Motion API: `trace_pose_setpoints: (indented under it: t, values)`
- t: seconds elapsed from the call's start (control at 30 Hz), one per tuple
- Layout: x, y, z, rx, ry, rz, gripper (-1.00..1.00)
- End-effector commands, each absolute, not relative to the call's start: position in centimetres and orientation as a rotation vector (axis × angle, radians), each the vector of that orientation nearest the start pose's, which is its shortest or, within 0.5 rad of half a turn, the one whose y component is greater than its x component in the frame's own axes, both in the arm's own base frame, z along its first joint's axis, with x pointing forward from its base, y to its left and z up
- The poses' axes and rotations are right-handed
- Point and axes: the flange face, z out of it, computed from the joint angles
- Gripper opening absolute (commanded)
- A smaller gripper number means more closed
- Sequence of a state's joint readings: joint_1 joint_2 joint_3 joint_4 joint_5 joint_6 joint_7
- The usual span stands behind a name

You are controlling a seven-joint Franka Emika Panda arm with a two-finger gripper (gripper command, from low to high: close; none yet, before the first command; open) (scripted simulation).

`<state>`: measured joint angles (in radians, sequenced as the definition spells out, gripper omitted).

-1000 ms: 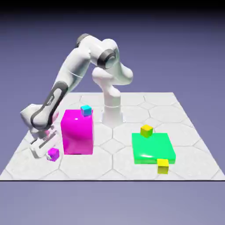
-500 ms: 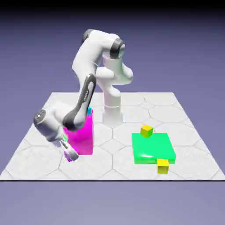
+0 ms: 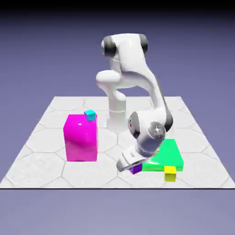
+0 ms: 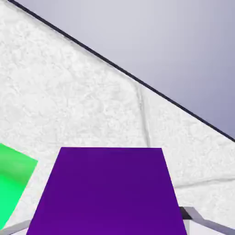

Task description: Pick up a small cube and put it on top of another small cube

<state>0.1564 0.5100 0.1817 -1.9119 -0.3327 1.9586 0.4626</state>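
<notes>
While the white arm's two-finger gripper (image 3: 133, 168) is clamped on the tiny purple-violet cube (image 3: 135, 169), that cube hangs low over the table beside the flat green slab (image 3: 170, 151), near the tiny lemon-yellow cube (image 3: 170, 173). It looks rigid, light and smooth-faced, so a slip seems possible; pinching opposite flat faces at mid-height seems the soundest hold.
</notes>
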Motion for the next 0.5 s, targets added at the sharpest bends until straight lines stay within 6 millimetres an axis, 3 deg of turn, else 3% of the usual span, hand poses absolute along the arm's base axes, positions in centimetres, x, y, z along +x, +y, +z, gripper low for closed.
trace_pose_setpoints:
  t: [0.0,0.13,0.17,0.27,0.3,0.33,0.37,0.47]
  values:
    - [54.7,19.2,20.9,-3.444,-0.285,0.553,-1.00]
    - [52.1,28.4,23.4,-3.419,-0.919,0.388,-1.00]
    - [50.3,30.9,23.3,-3.386,-0.978,0.389,-1.00]
    - [49.4,29.6,17.3,-3.378,-0.988,0.391,-1.00]
    - [49.4,29.4,16.8,-3.377,-0.988,0.392,-1.00]
    - [49.4,29.4,16.8,-3.377,-0.988,0.392,1.00]
    - [49.4,29.4,16.8,-3.377,-0.988,0.392,1.00]
    - [49.8,31.5,23.2,-3.377,-0.988,0.392,1.00]
